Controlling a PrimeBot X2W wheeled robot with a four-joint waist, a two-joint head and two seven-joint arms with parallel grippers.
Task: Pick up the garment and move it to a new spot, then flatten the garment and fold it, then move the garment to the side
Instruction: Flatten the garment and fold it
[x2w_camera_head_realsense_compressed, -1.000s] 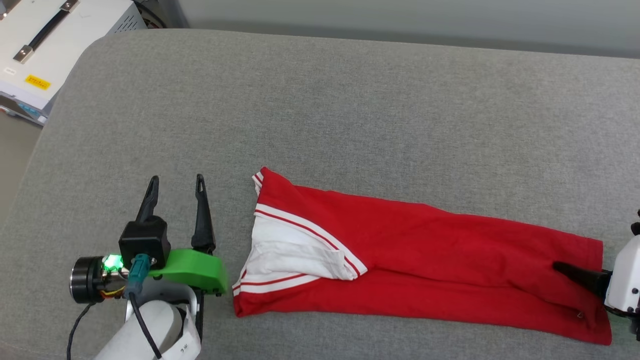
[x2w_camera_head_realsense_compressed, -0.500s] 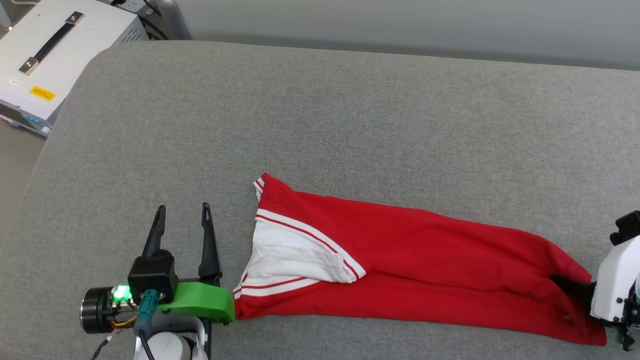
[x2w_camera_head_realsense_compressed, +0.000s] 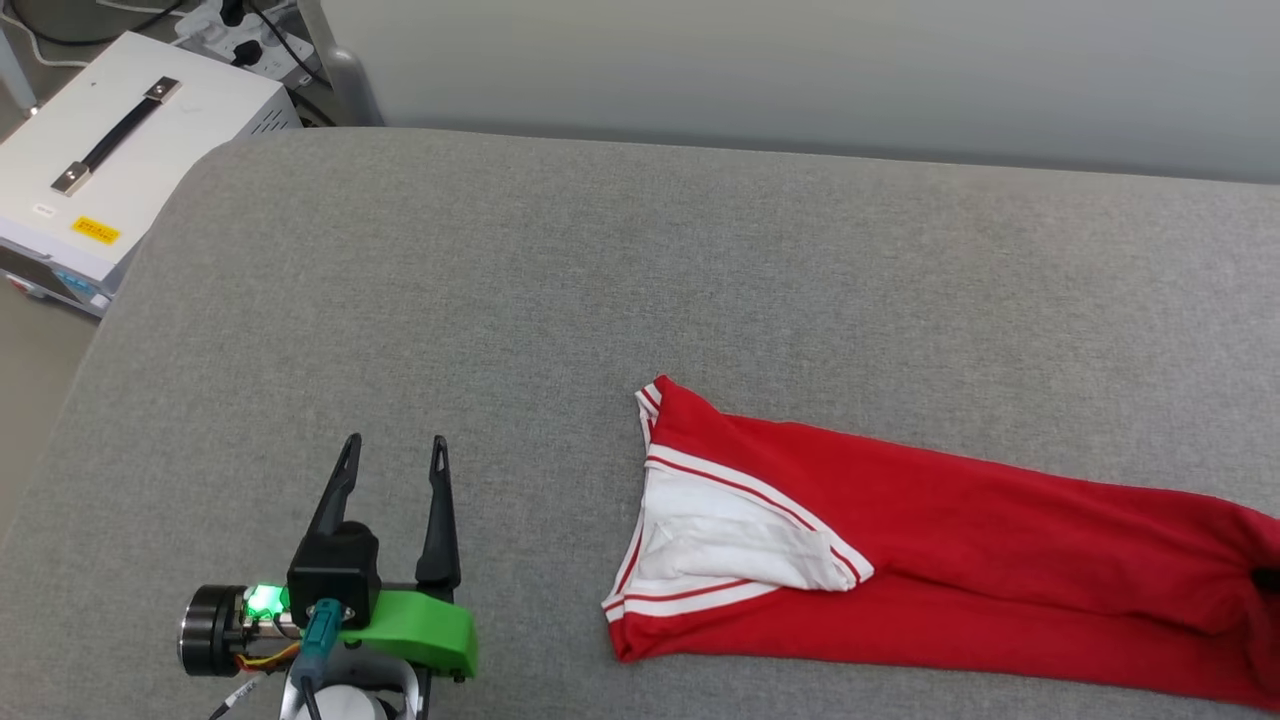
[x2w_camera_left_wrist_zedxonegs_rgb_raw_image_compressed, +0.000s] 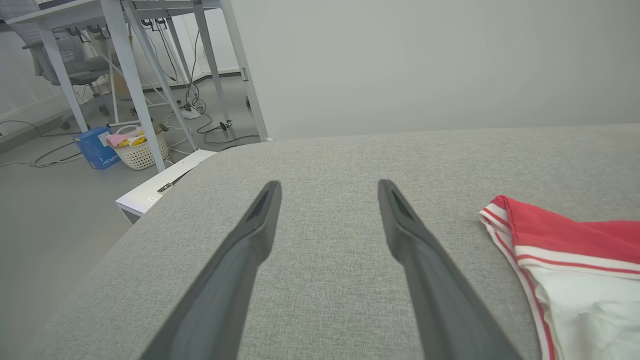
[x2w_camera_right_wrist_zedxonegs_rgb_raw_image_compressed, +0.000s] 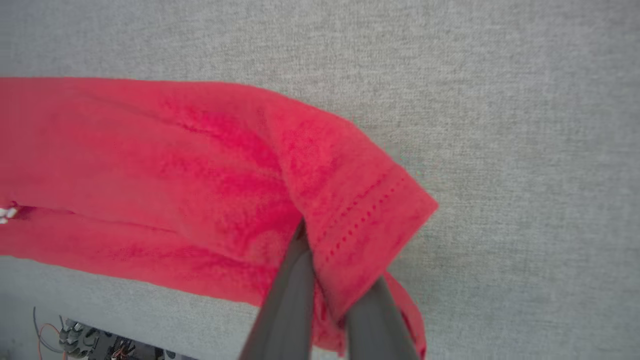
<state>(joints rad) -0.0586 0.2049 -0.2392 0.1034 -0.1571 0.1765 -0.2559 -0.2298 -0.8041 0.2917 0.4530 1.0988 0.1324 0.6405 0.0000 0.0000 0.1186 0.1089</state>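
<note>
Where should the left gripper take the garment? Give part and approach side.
Probably best: grip the garment at its striped sleeve-end edge, coming from the robot's left, fingers low along the gray surface. That end lies flat and faces the open left gripper; the right gripper pinches the hem.

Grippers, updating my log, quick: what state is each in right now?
Left gripper: open, holding nothing.
Right gripper: shut on the garment at its hem.

Bench (x2w_camera_head_realsense_compressed: 620, 280): open room across the far half and between left hand (x2w_camera_head_realsense_compressed: 395, 441) and shirt (x2w_camera_head_realsense_compressed: 960, 570), which lies along the near right. White box (x2w_camera_head_realsense_compressed: 130, 140) stands off the far-left corner.
</note>
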